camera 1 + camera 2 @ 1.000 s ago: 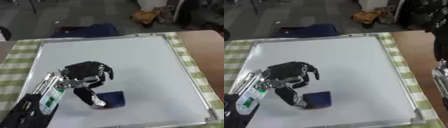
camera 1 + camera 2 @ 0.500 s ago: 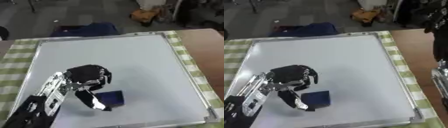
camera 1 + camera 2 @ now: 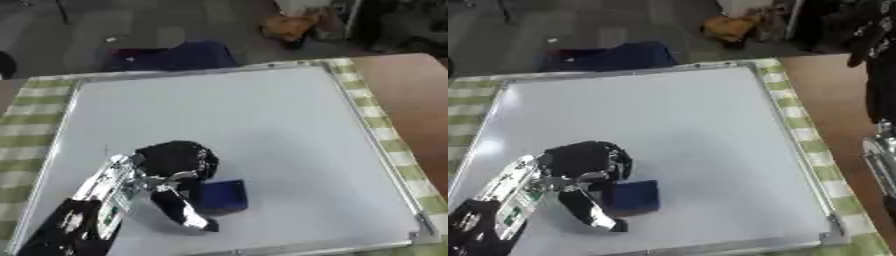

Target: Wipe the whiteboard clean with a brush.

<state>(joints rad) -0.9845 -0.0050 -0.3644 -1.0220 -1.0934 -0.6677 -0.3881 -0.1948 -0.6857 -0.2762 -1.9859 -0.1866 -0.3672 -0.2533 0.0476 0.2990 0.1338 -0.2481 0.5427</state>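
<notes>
The whiteboard (image 3: 245,115) lies flat on a green checked cloth and fills most of both views; I see no clear marks on its white face. A dark blue block-shaped brush (image 3: 220,196) rests on the board near its front middle. My left hand (image 3: 175,160), black with a silver wrist, sits just left of and above the brush, fingers curled onto its top edge and thumb running down its left side. In the right eye view only part of my right arm (image 3: 878,90) shows at the right edge; its black hand shows at the top.
The green checked cloth (image 3: 26,110) borders the board, and bare brown table (image 3: 420,100) lies to its right. Beyond the far edge a dark blue bundle (image 3: 175,55) and an orange object (image 3: 284,27) lie on the floor.
My left hand has sunk slightly toward the near edge and the forearm now lies steeper at the lower left. The brush is nearly where it was.
</notes>
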